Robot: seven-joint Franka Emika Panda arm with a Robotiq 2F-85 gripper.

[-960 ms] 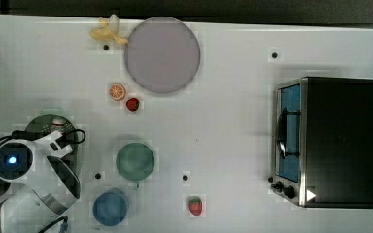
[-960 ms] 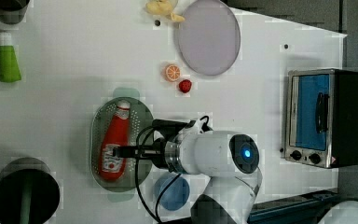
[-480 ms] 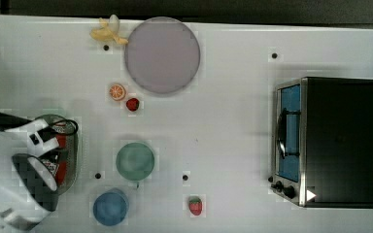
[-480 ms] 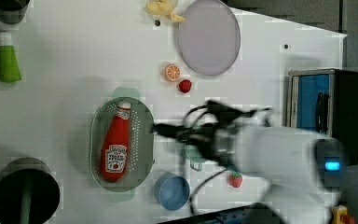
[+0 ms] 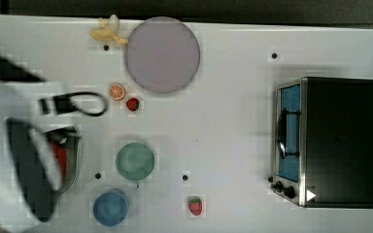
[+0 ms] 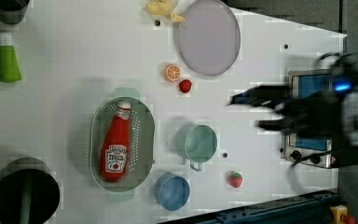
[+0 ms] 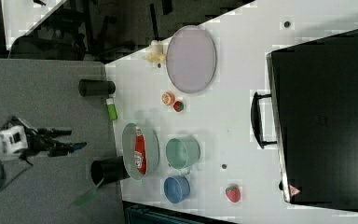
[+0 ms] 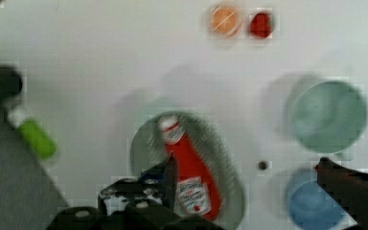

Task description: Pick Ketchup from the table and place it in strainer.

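Ketchup (image 6: 115,144) lies whole in the strainer (image 6: 142,122) in the left view; the gripper (image 8: 244,175) is spread wide, empty.

Smeared by motion across the top view's left, hiding most of the strainer (image 5: 73,160) and Ketchup (image 5: 59,158). Blurred in the left view too, covering part of the oven (image 6: 313,86).
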